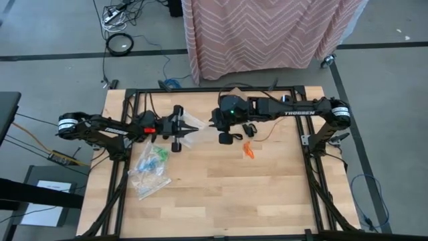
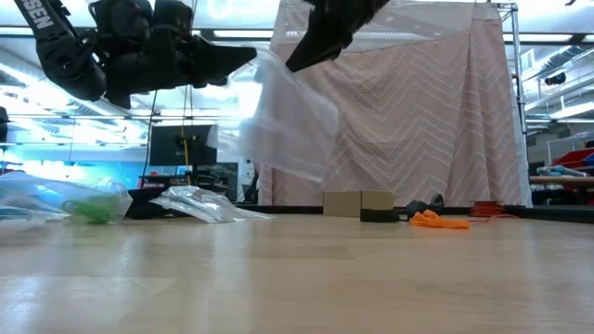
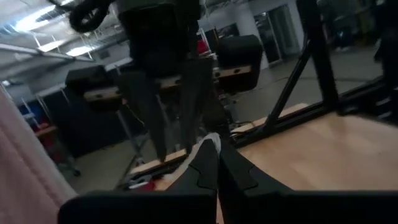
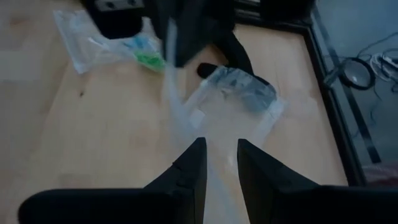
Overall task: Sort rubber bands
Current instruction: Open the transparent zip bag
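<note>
A clear plastic zip bag (image 2: 290, 121) hangs in the air over the middle of the table's far half, between my two grippers. My left gripper (image 1: 195, 126) reaches in level from the left and is shut on it. My right gripper (image 1: 215, 124) slants down from the right, its fingers apart at the bag's top (image 4: 186, 124). Orange rubber bands (image 1: 249, 151) lie in a loose heap on the wood to the right of the grippers, also in the low view (image 2: 438, 220). Green and blue rubber bands (image 4: 146, 55) lie inside a bag on the table. My left gripper pinches an upper corner of the clear bag (image 3: 209, 144) between its two shut fingers, coming in level from the table's left. The bag hangs slack below the hold, clear of the table. My right gripper's fingers (image 3: 189, 106) stand apart at the bag's upper edge, and a strip of film (image 4: 214, 168) runs between them. I cannot tell whether they touch it.
Two more clear bags (image 1: 148, 167) lie flat at the left of the table, one with the green and blue bands. Small dark pieces (image 1: 249, 128) lie just right of the right gripper. The near half of the wooden table (image 1: 221, 194) is bare wood. A black frame (image 1: 200, 90) edges the table.
</note>
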